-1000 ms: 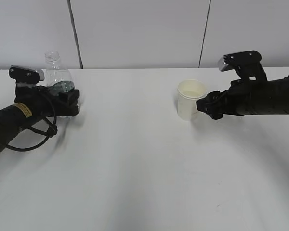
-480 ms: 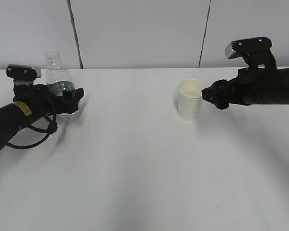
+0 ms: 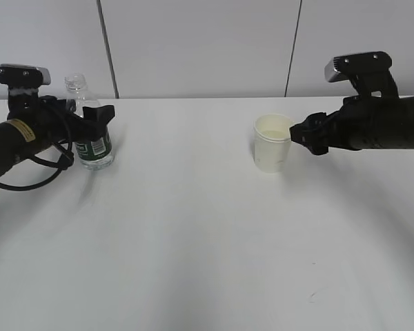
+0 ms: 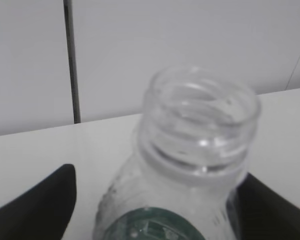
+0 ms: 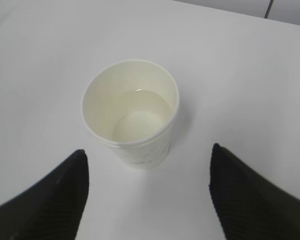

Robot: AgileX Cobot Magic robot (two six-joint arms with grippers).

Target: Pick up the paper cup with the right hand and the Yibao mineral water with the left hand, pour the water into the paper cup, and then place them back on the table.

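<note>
Left pincer [image 4: 155,200] spread wide, fingers [image 3: 100,114] flanking the upper part of the bottle [image 3: 91,138] without touching; bottle upright on the desk [image 3: 193,234], uncapped, green label below the finger tips. Right pincer [image 5: 147,192] likewise released, cup [image 5: 131,112] just ahead of its tips and clear of both, upright on the desk with a little water inside.

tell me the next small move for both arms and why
Probably pull both arms further back. The paper cup holds water and stands free ahead of the open right end effector; the Yibao mineral water stands upright, the left end effector open around it.
</note>
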